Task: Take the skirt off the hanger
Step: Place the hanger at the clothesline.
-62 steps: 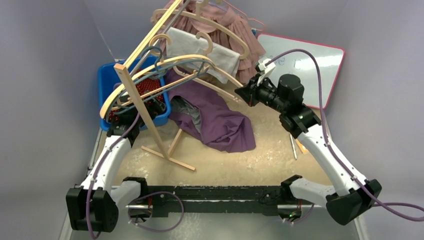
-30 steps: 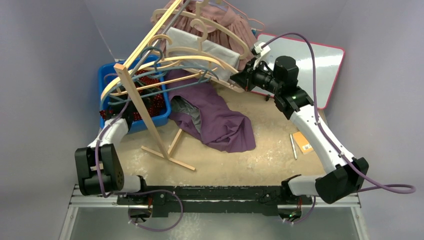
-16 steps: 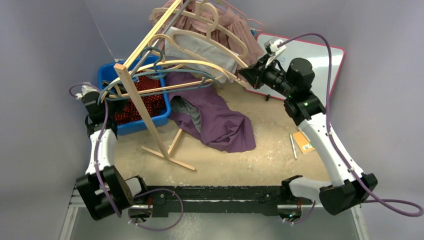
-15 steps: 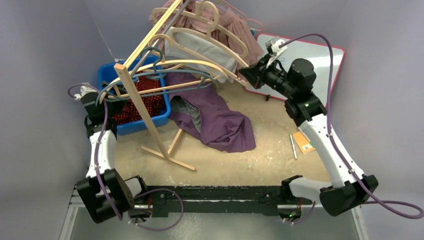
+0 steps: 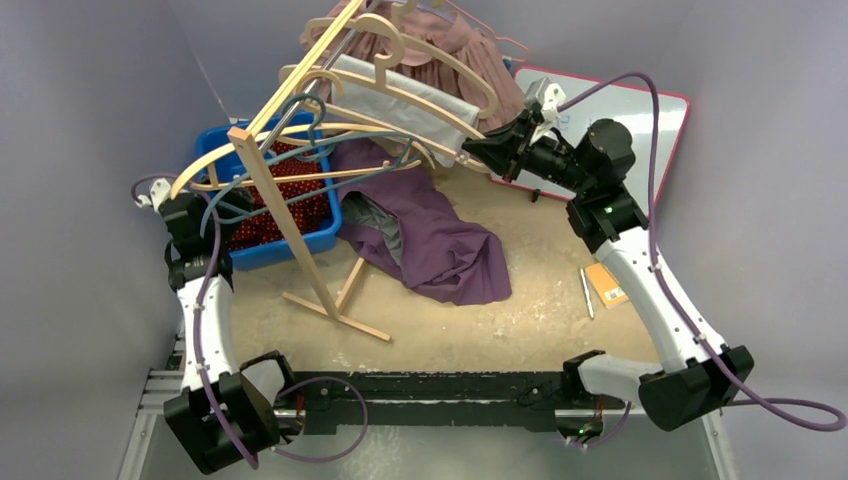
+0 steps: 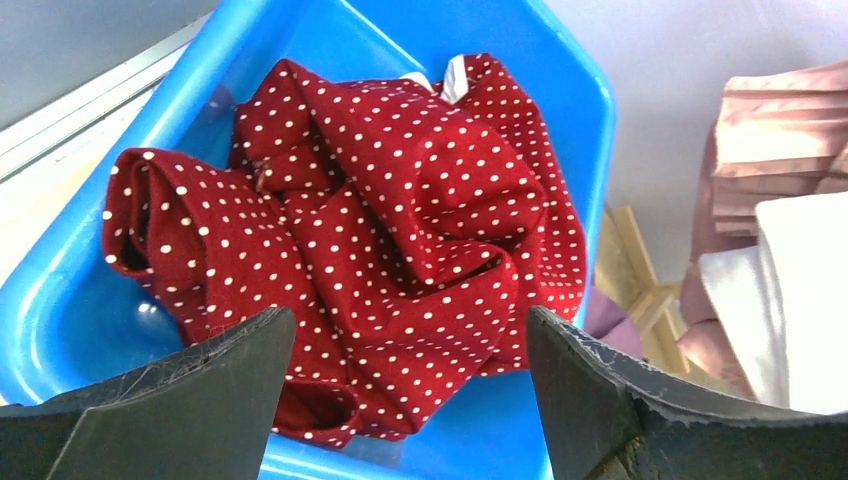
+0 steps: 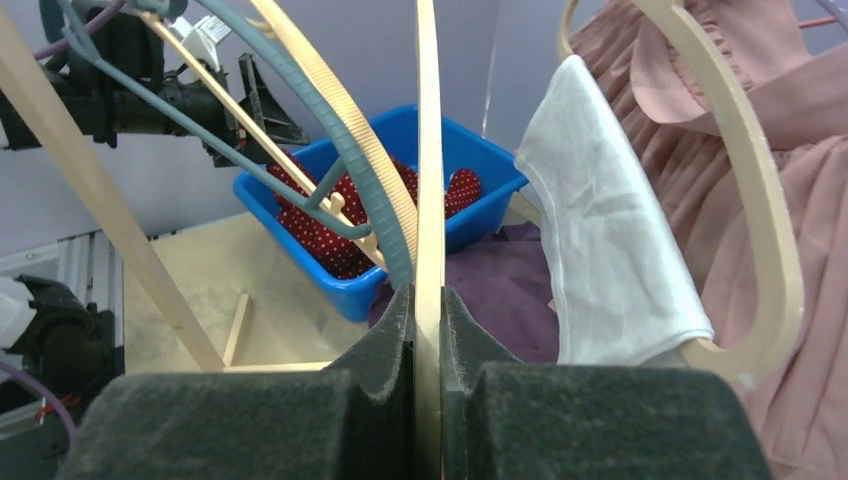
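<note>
Right hand (image 7: 427,305) clamped on one of perhaps five hangers (image 7: 428,150); left hand (image 6: 410,320) apart above one bin (image 6: 70,310).

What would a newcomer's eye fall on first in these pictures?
The tilted wooden rack crowded with hangers at the back, with the right pincer shut on a wooden hanger. A purple garment lies heaped mid-table, and a red dotted cloth fills the blue bin at left.

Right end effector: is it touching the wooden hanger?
Touching. The right wrist view shows the right end effector shut on the wooden hanger, the bar pinched between both fingers with no gap.
</note>
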Controlling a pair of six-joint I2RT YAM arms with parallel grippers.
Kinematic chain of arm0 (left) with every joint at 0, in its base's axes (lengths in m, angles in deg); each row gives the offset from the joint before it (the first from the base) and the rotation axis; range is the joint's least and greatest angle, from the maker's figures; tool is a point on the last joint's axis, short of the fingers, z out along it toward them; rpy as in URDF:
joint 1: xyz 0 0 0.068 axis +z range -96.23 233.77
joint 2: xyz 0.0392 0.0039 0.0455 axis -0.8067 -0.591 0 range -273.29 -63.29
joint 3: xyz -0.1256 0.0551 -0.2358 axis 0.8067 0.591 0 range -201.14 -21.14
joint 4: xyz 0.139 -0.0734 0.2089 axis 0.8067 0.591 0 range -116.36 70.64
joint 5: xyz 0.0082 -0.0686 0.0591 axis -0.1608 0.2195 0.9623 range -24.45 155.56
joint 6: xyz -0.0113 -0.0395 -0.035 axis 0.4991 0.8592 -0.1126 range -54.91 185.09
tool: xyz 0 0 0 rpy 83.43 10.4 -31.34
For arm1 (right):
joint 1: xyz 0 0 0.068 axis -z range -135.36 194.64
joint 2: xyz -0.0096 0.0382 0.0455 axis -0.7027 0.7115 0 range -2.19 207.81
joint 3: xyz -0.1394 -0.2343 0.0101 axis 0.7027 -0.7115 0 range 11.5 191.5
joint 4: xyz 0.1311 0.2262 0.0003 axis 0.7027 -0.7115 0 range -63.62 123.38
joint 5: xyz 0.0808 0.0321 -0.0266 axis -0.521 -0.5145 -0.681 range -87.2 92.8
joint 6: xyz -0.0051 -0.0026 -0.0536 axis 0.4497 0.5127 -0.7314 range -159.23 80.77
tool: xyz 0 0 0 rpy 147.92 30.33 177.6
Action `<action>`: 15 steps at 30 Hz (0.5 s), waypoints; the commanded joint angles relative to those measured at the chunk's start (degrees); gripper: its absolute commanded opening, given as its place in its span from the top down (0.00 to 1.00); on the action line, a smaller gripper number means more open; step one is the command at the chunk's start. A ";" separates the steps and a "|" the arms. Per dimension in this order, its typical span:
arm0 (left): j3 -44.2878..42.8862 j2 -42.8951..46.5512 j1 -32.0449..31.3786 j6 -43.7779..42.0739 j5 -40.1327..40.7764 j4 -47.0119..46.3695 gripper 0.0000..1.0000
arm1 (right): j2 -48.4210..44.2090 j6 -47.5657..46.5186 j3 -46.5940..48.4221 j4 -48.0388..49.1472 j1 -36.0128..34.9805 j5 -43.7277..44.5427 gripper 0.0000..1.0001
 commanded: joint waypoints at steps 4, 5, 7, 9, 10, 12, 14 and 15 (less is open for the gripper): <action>2.73 0.81 0.36 -5.05 0.09 -2.34 0.16 | 2.96 -3.60 -0.49 9.02 0.06 -7.46 1.00; 2.76 0.77 0.35 -5.18 -0.82 -2.60 0.17 | 3.39 -3.74 -0.59 9.64 0.08 -8.05 1.00; 2.81 0.73 0.37 -5.37 -1.65 -2.84 0.17 | 4.25 -4.38 -0.90 10.98 0.06 -8.87 1.00; 2.92 0.55 0.36 -5.53 -1.80 -2.46 0.17 | 5.04 -5.94 -1.48 12.85 0.06 -10.19 1.00; 2.97 0.54 0.32 -5.34 -1.87 -2.48 0.18 | 5.35 -7.25 -1.78 13.53 0.00 -10.97 1.00; 3.37 0.46 0.31 -4.74 -2.39 -3.28 0.19 | 5.89 -8.60 -2.62 16.40 -0.02 -10.60 1.00; 3.51 0.27 0.34 -4.42 -2.79 -3.77 0.20 | 6.84 -10.21 -2.27 17.55 -0.02 -10.70 1.00; 3.51 0.18 0.38 -4.32 -2.82 -3.88 0.20 | 7.38 -11.31 -1.89 17.43 -0.03 -10.56 1.00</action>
